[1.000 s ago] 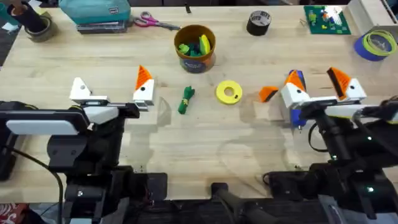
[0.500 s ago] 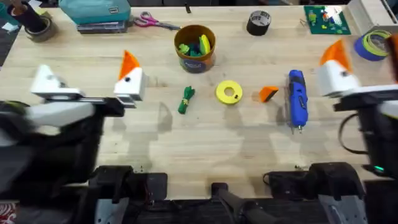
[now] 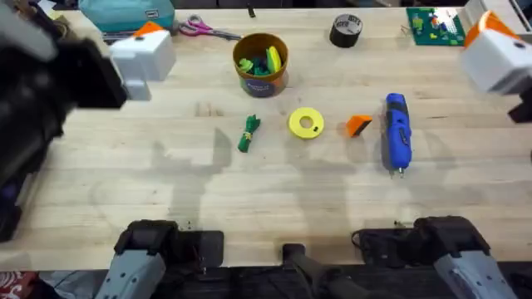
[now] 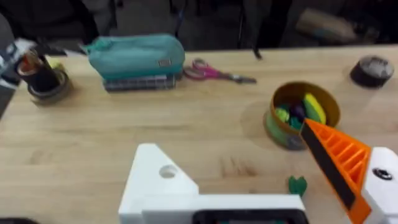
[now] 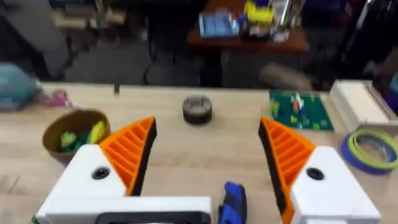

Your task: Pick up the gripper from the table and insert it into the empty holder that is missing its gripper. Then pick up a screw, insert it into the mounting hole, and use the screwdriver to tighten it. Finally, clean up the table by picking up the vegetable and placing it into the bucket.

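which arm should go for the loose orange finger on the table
Right, probably. The orange finger lies right of centre beside the blue screwdriver, nearer the right gripper. The left gripper lacks a finger itself.

A: How do the arms sit?
B: Both raised high; left gripper (image 4: 261,180) and right gripper (image 5: 208,155) spread wide, holding nothing.
A: Pads?
B: Left shows one orange pad, right two.

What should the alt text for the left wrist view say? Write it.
The left hand hangs open above a wooden table, one white holder bare and the other carrying an orange finger. Beyond it stand a mustard-yellow bucket of toy vegetables, pink scissors and a teal pouch.
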`<state>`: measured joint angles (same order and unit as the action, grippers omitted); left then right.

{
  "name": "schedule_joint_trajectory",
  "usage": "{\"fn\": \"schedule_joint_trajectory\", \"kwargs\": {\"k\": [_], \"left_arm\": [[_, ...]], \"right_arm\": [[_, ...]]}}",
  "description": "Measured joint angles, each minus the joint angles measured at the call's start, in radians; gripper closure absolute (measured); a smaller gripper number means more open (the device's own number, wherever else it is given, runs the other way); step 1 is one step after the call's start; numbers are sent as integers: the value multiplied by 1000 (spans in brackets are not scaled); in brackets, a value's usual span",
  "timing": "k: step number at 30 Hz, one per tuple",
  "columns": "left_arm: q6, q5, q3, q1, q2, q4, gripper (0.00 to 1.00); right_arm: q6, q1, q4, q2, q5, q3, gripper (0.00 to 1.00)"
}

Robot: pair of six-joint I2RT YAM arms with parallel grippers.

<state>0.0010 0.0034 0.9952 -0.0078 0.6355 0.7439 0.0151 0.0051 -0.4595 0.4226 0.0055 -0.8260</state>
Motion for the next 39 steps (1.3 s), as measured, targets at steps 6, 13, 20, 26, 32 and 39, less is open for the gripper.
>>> {"fn": "schedule_joint_trajectory", "kwargs": {"k": [6,13,20,26,32,39], "left_arm": [[0,0,157,0,225,159,15],[0,0,226,0,416,291,15],[0,0,228,0,521,358,16],[0,2,230,0,581,394,16],[0,4,231,0,622,395,15],[-1,10,233,-28,643,448,15]], "right_arm": [[0,0,-259,254,-1,-208,5],[0,0,-533,535,-3,-386,5],[0,0,-642,717,-3,-407,4],[0,0,-663,775,-3,-407,5],[0,0,-663,775,-3,-407,4],[0,0,-663,775,-3,-407,5]]}}
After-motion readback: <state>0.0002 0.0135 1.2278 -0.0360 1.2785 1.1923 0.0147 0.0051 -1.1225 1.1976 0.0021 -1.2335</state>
